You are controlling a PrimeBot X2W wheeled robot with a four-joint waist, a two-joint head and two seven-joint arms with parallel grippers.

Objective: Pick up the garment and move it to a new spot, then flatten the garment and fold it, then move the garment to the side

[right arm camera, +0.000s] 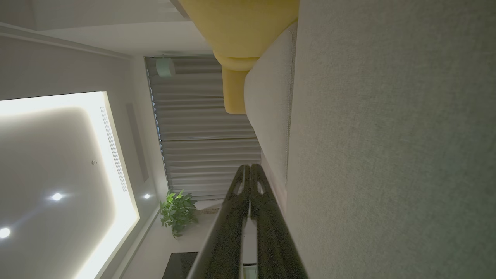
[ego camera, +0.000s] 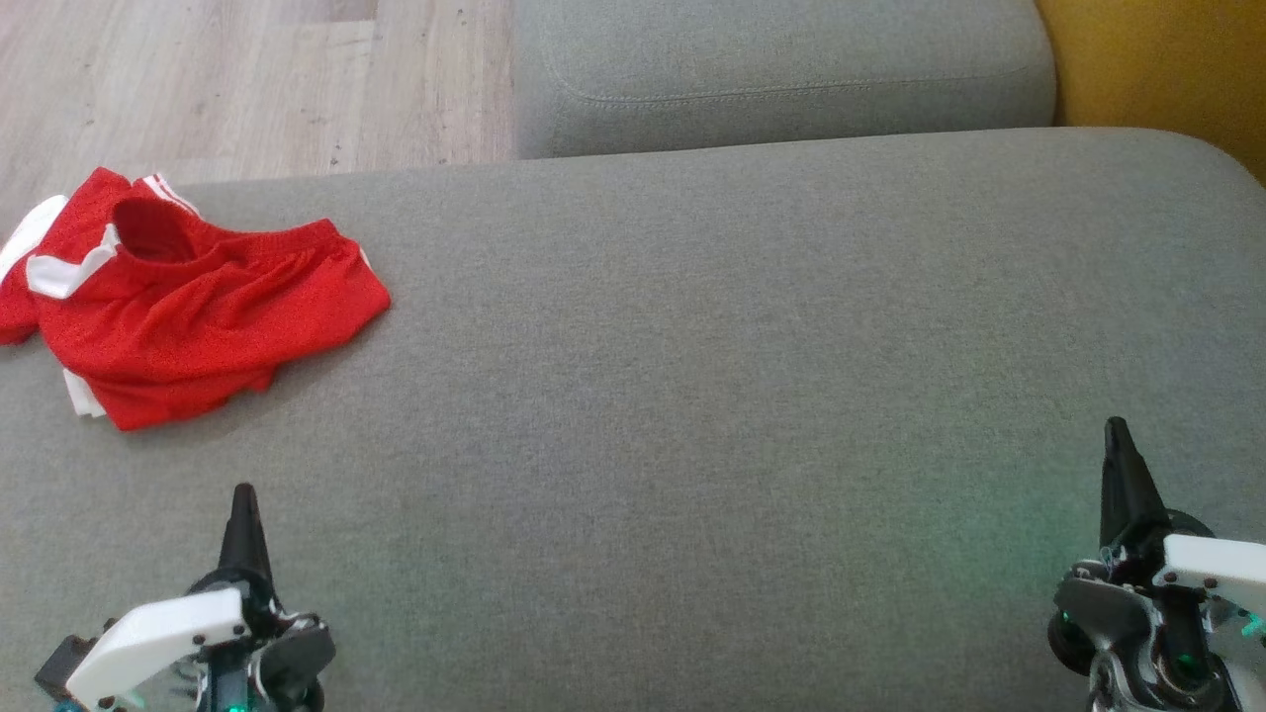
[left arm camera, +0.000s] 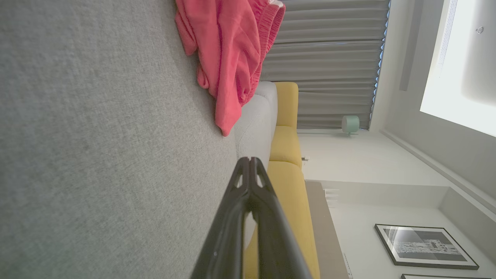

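Note:
The garment is a pair of red shorts with white trim, lying crumpled at the far left edge of the grey sofa seat. In the left wrist view the garment lies ahead of the fingers, apart from them. My left gripper hovers at the lower left of the head view, shut and empty, below the garment. My right gripper hovers at the lower right, shut and empty, far from the garment. Both wrist views show the fingertips pressed together, at the left gripper and the right gripper.
A second grey cushion lies beyond the seat. A yellow sofa stands at the far right. Wooden floor lies past the seat's far left edge. Curtains hang in the background.

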